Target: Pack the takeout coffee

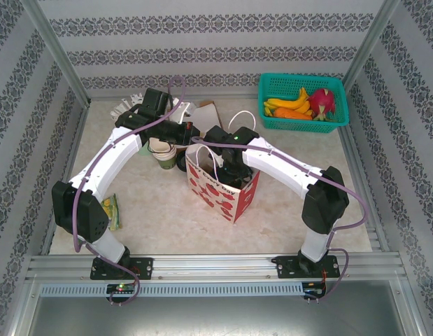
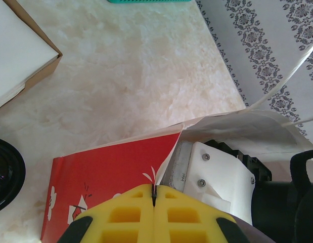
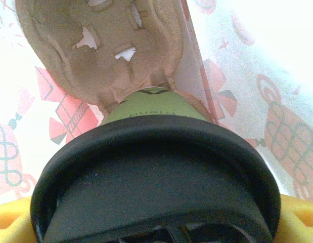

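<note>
The takeout coffee (image 3: 152, 106) is sitting down inside the paper bag (image 1: 226, 192). Its black lid (image 3: 156, 177) is facing the right wrist camera and spanning the gap between the yellow fingers (image 3: 8, 225) of the right gripper (image 3: 156, 220). Those fingers are standing wide apart and clasping the cup, one at each side of the lid. The green body is pointing away toward a brown pulp cup carrier (image 3: 110, 45), which is lying against the bag's printed inner wall. The left gripper (image 2: 153, 198) is reaching to the bag's rim, its fingers pressing together and pinching the white paper edge. The right arm's white housing (image 2: 217, 172) is showing inside the bag's mouth. Stacked lidless cups (image 1: 164, 150) are standing just left of the bag.
</note>
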You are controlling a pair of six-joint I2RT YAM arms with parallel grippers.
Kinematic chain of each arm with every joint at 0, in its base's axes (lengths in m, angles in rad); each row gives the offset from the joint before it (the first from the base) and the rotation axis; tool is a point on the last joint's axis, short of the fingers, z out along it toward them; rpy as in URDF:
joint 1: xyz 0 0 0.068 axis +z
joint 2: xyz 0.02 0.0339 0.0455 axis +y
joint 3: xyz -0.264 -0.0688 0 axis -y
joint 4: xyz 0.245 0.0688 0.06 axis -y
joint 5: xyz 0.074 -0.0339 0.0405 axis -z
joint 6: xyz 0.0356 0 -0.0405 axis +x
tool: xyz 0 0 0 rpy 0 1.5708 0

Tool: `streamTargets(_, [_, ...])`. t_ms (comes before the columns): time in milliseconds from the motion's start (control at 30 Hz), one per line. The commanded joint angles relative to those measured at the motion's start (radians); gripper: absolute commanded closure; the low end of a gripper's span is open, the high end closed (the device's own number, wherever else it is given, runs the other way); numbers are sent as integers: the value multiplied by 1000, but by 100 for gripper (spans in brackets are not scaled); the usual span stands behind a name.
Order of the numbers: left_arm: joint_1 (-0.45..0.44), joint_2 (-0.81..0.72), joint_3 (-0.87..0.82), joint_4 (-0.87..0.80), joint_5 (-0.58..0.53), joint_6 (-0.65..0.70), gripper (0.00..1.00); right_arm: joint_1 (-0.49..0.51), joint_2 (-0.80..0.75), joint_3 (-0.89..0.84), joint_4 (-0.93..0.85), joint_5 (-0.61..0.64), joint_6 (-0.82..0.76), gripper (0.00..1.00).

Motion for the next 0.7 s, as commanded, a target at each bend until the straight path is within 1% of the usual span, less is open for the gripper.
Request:
streamTargets(0, [5,9,9,-3,16,16,100,-13,41,-45,-9,0,12,37])
streamTargets(667, [5,18,19,1,16,6,100,-18,34,-61,6,-3,21,37])
